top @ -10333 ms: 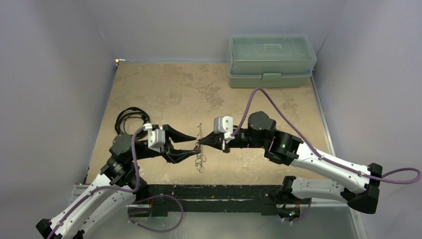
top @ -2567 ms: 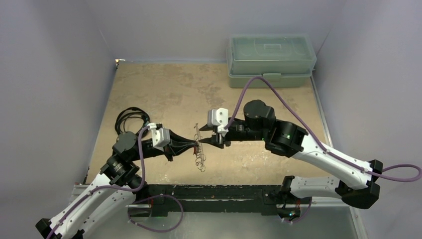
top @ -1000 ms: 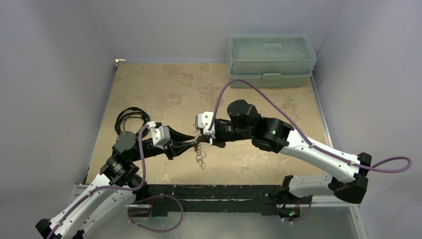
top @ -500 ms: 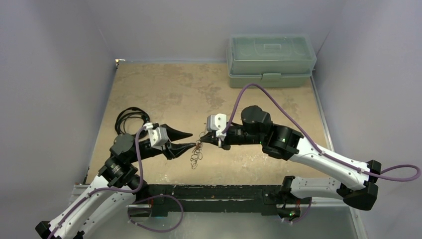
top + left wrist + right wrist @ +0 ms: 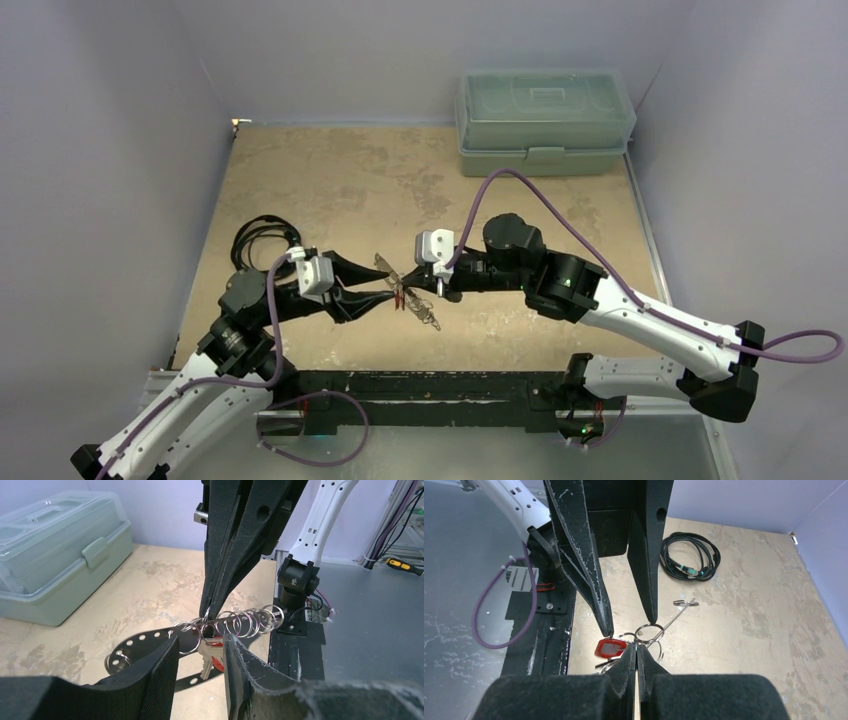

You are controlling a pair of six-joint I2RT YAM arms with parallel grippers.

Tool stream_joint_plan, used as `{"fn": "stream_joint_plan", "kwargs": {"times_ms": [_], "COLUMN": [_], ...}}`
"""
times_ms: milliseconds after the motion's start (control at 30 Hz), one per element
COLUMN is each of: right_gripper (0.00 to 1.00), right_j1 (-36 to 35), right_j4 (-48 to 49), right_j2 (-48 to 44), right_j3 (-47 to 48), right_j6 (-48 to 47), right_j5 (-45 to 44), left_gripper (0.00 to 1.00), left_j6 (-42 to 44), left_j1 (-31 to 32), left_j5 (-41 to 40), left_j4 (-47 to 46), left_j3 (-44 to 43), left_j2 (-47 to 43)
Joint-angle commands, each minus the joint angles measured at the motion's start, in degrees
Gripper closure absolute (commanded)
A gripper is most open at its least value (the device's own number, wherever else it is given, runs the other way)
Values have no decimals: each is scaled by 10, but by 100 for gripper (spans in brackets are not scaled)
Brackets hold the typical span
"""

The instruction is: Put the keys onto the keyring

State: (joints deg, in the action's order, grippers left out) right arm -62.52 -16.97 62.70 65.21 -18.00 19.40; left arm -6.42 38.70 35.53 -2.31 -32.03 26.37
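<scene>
The keyring (image 5: 418, 303) is a chain of thin silver rings held in the air between my two grippers. My right gripper (image 5: 414, 290) is shut on one ring; its closed tips show in the right wrist view (image 5: 636, 651) pinching that ring (image 5: 649, 632). The key (image 5: 610, 649), with a red head, hangs from the rings just left of those tips. In the left wrist view the key (image 5: 212, 654) hangs below the row of rings (image 5: 245, 622). My left gripper (image 5: 200, 642) is open, one fingertip on each side of the rings. A flat perforated strip (image 5: 142, 641) trails from the chain.
A coiled black cable (image 5: 262, 235) lies on the table behind my left arm's gripper end, also in the right wrist view (image 5: 689, 559). A green lidded box (image 5: 545, 120) stands at the back right. The black base rail (image 5: 420, 385) runs along the near edge.
The left gripper, shut on the rings a few seconds ago, has opened and is now closing again. The ring chain, hanging down half a second ago, now swings out level toward the lower right. The right gripper keeps its hold.
</scene>
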Motion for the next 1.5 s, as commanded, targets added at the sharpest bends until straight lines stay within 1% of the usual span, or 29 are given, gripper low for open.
{"fn": "stream_joint_plan", "kwargs": {"times_ms": [0,133,200,367,467,633,867,1000,1233,1467], "right_gripper": [100,100,100,100,100,100,100,100,100,100], "right_j1": [-1,-1,-1,-1,-1,-1,-1,-1,-1,-1], "right_j4": [40,44,46,47,50,52,56,59,68,97], "right_j2": [-10,-7,-7,-6,-4,1,3,3,-6,-28], "right_j3": [0,2,2,4,3,2,-2,-3,-10,-27], "right_j6": [6,8,8,9,10,11,14,15,16,21], "right_j5": [3,8,11,14,18,23,27,26,11,-13], "left_gripper": [64,71,72,79,80,89,92,100,100,100], "left_j6": [-27,-36,-38,-39,-40,-30,-18,-15,-12,-11], "left_j1": [0,0,0,0,0,0,0,0,0,1], "left_j5": [3,5,7,12,14,17,17,18,14,9], "left_j4": [-24,-25,-25,-24,-25,-21,-17,-17,-19,-17], "left_j3": [-22,-22,-22,-25,-24,-26,-26,-26,-21,-21], "left_j2": [9,17,22,30,30,27,20,19,12,7]}}
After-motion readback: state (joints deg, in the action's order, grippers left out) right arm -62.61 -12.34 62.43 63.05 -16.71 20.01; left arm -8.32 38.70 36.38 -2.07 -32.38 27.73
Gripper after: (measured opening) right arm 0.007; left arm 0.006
